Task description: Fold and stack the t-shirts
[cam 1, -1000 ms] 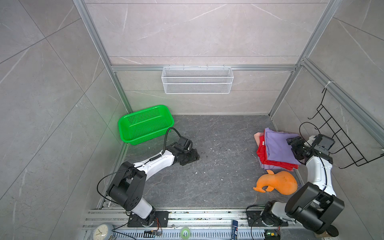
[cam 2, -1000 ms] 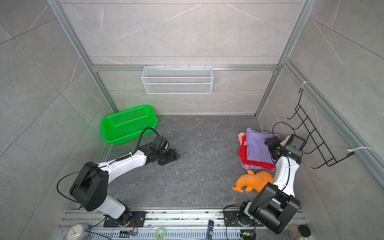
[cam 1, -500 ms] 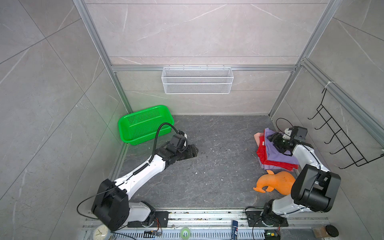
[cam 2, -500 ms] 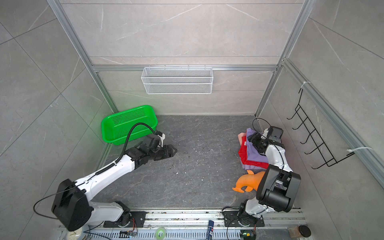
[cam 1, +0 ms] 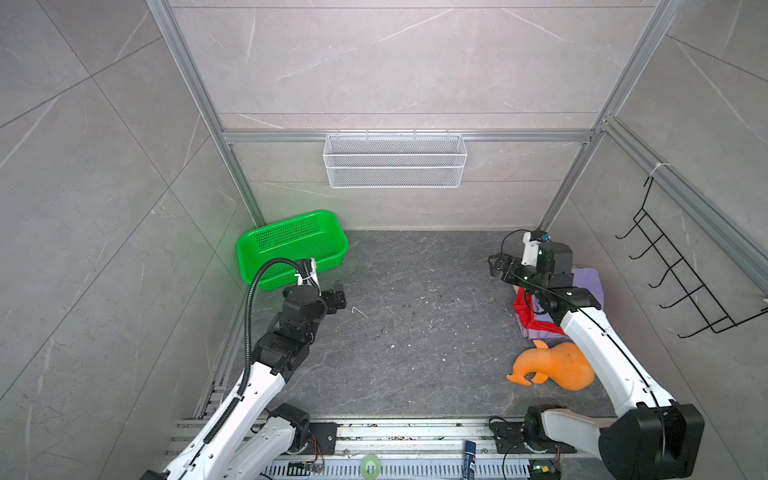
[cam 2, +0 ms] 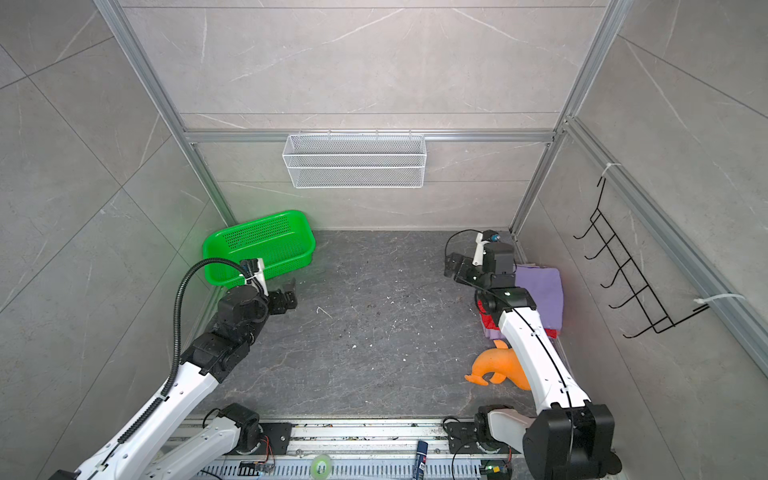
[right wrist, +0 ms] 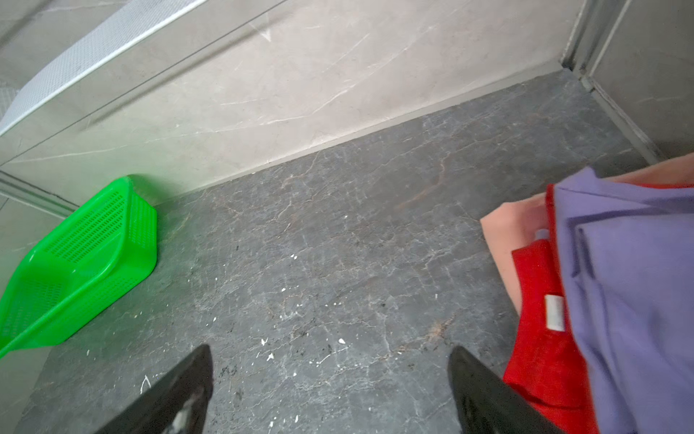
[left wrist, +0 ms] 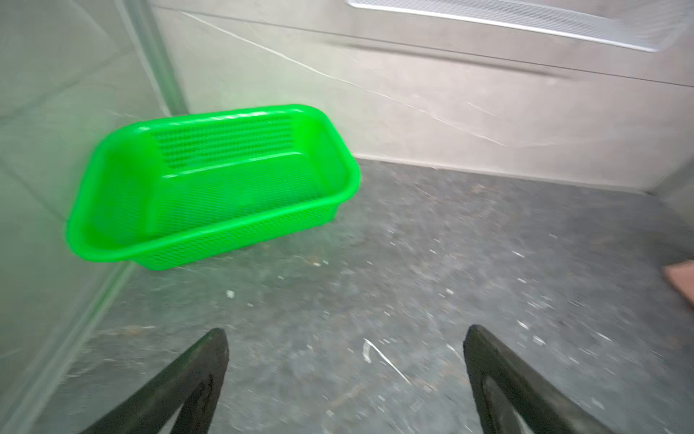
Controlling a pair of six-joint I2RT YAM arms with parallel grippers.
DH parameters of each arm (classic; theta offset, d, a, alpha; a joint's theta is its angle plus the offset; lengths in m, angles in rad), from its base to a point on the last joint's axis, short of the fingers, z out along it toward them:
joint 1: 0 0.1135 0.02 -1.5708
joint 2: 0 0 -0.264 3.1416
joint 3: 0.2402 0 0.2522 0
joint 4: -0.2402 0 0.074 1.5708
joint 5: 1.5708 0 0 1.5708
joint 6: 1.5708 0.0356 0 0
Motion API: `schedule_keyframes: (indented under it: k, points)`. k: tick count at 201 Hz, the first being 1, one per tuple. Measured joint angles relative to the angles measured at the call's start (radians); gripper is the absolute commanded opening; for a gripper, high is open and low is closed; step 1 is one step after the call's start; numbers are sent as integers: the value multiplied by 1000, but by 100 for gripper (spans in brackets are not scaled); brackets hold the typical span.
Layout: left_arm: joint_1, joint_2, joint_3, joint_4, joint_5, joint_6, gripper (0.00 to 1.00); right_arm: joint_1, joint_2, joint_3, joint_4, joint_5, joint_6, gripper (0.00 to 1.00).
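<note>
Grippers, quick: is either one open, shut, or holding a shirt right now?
Left gripper: open, holding nothing.
Right gripper: open, holding nothing; the t-shirts lie beside it, not gripped.

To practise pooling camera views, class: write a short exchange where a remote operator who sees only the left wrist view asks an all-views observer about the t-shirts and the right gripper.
Operator: My view shows the green basket but only a peach corner of the stack. Where are the t-shirts?
Observer: The t-shirts sit stacked at the right edge of the floor in both top views, a lavender one on top.
Operator: Is the right gripper holding one?
Observer: No. The right gripper is open and empty, with bare floor showing between its jaws and the stack beside it.
</note>
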Motion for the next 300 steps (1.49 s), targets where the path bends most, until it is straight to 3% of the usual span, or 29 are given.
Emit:
schedule_keyframes:
  k: [21,38,81,117,149,167,205,249,300]
  points:
    - [146,51,-136,152,-6,60,100,141,-9,-22,8,115,-51,100]
    - [214,128,-253,291,-19,106,100,219,-12,-66,28,188,-80,100]
    - [341,314,-431,602,42,131,100,259,-16,-194,93,360,-100,100]
    - [365,467,-441,818,100,139,100,258,-15,-280,192,500,-142,100]
    - [365,612,-440,984,149,154,100,259,-15,-443,438,567,-245,100]
    - [367,645,-439,990,172,161,100,251,4,-525,565,586,-293,100]
    - [381,648,-390,982,198,164,100,173,93,-587,790,575,-332,100]
    - [387,648,-378,978,201,164,100,-5,115,-630,921,378,-311,100]
    - [387,648,-378,977,201,164,100,-23,303,-689,1118,262,-301,100]
